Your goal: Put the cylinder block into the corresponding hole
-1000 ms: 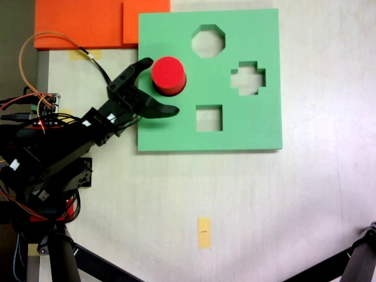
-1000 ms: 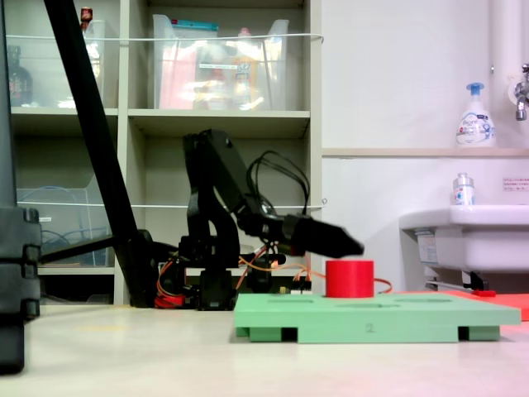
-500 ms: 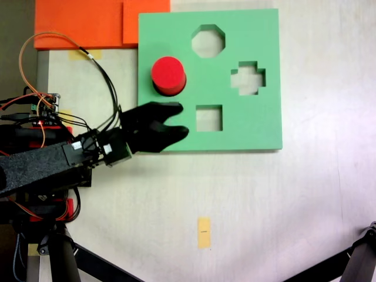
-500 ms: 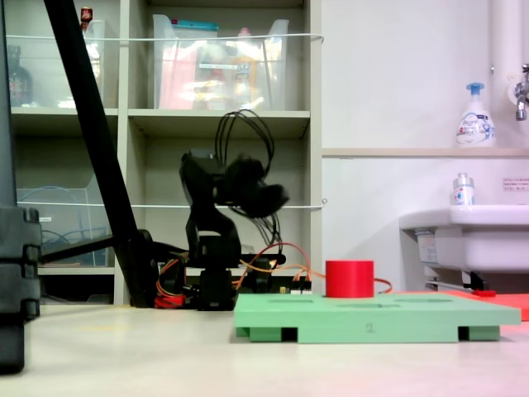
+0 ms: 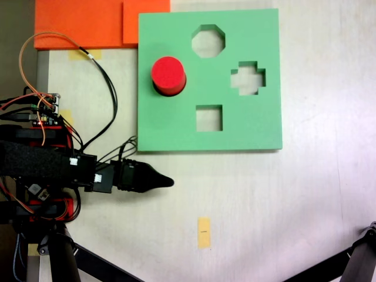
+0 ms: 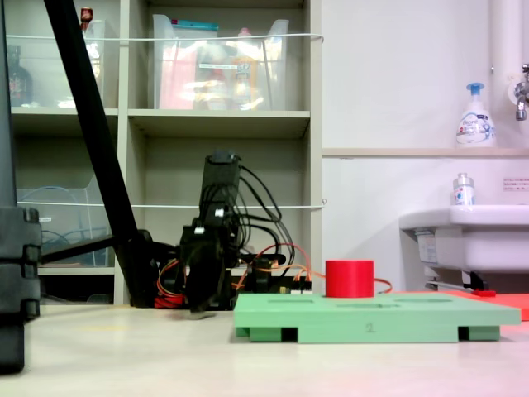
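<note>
Top-down fixed view first: the cylinder block was sitting on the green foam board, upper left part, w/ a dark rim showing under its lower edge. That rim looked like the corresponding hole, so imo the block was dropped in the round cutout but not pushed flush. The octagon cutout, cross cutout and square cutout were all empty, which fits: the red one only matches the round one.

The end effector was off the board, over bare tabletop just below the board's bottom left corner, pointing right and well apart from the block. Holding nothing. It came to one dark tip, so tbh can't tell if the jaws were together or one was hiding the other. Orange foam sheets lay at the top left, a yellow tape bit lower down.

Side fixed view: block stood upright and proud of the board, so prob only partly sunk in. The arm was folded down at the left, clear of the board, looks parked. Sink + soap bottle in the bg.
</note>
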